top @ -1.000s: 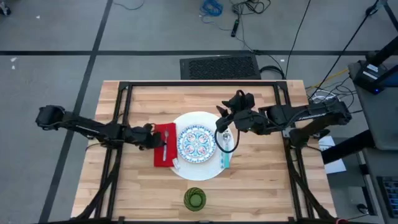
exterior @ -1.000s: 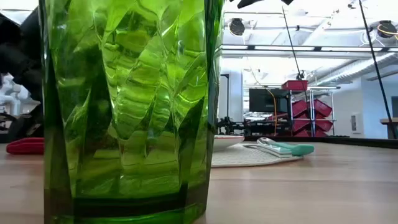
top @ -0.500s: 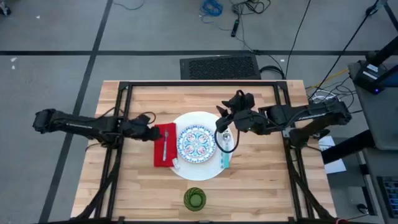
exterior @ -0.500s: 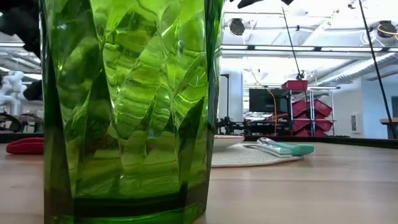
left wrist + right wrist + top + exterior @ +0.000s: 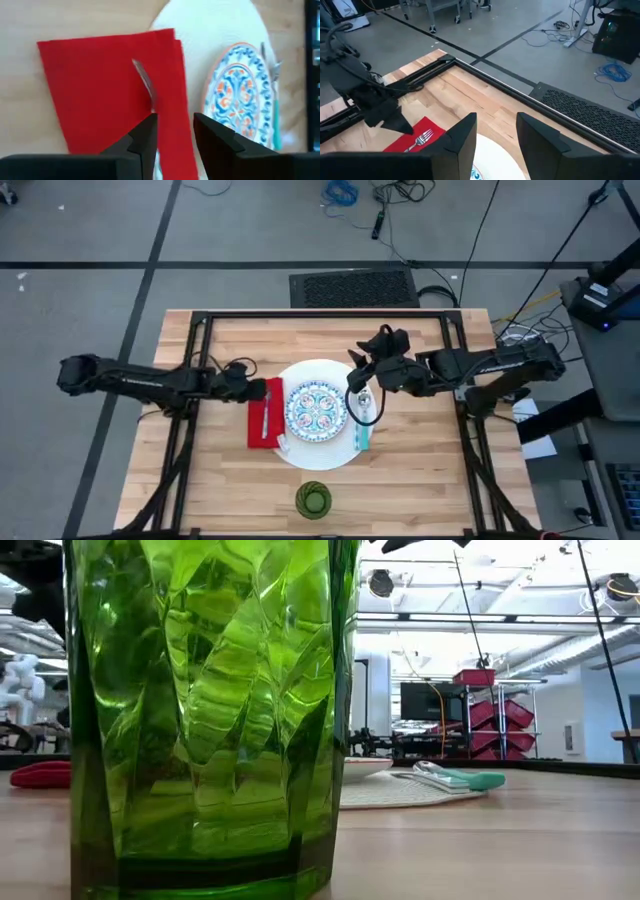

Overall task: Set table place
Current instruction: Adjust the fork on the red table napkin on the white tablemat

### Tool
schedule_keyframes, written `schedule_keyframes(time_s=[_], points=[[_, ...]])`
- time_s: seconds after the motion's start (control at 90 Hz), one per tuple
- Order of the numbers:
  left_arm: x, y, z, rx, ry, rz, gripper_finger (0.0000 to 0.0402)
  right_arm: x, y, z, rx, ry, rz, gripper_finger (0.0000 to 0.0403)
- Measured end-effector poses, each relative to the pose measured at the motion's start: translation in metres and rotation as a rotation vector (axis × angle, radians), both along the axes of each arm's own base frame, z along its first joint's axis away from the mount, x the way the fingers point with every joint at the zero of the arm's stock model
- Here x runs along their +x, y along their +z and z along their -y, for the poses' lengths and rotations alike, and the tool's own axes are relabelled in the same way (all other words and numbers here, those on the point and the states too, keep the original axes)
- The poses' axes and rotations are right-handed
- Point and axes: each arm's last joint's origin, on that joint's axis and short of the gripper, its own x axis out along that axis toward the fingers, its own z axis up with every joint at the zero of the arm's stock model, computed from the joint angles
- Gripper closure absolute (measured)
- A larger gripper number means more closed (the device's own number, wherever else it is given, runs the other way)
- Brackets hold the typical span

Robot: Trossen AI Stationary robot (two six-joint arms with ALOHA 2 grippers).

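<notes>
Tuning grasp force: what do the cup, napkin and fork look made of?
Cup: green glass, likely; see-through, faceted, glossy.
Napkin: red paper or cloth, matte, layered edge; can't tell which.
Fork: probably metal; silver, shiny.

On the pale wood table point(image 5: 420, 480) sits a big white placemat point(image 5: 318, 377) with a small blue and red patterned plate point(image 5: 316, 411) on top. My red napkin point(image 5: 265, 413) lies left of it, flat, with the silver fork point(image 5: 266, 417) on it. The teal spoon point(image 5: 361, 434) rests on the right rim, and the green glass cup point(image 5: 312, 501) stands nearer the edge
</notes>
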Motion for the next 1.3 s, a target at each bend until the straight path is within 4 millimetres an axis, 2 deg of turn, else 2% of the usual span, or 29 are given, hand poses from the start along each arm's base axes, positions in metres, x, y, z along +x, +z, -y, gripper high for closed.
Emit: schedule_keyframes(time_s=[0.167, 0.4, 0.544, 0.844, 1.122, 1.3], points=[[0.004, -0.007, 0.0, -0.028, -0.035, -0.032, 0.0291, 0.0, 0.0, 0.0, 0.0, 0.001, 0.0, 0.0277], [0.014, 0.007, 0.012, -0.109, -0.138, 0.04, 0.0291, 0.0, 0.0, -0.001, 0.008, 0.004, 0.0, 0.0277], [0.015, 0.001, 0.018, -0.132, -0.112, -0.01, 0.0291, 0.0, 0.0, 0.0, 0.005, 0.002, -0.001, 0.0277], [0.012, -0.003, 0.003, 0.03, 0.054, -0.057, 0.0291, 0.0, 0.0, 0.0, 0.001, 0.0, -0.002, 0.0277], [0.014, -0.007, -0.005, 0.067, 0.056, -0.09, 0.0291, 0.0, 0.0, 0.0, 0.006, -0.003, 0.002, 0.0277], [0.019, -0.017, -0.005, 0.045, 0.031, -0.132, 0.0291, 0.0, 0.0, 0.0, 0.007, -0.003, 0.003, 0.0277]])
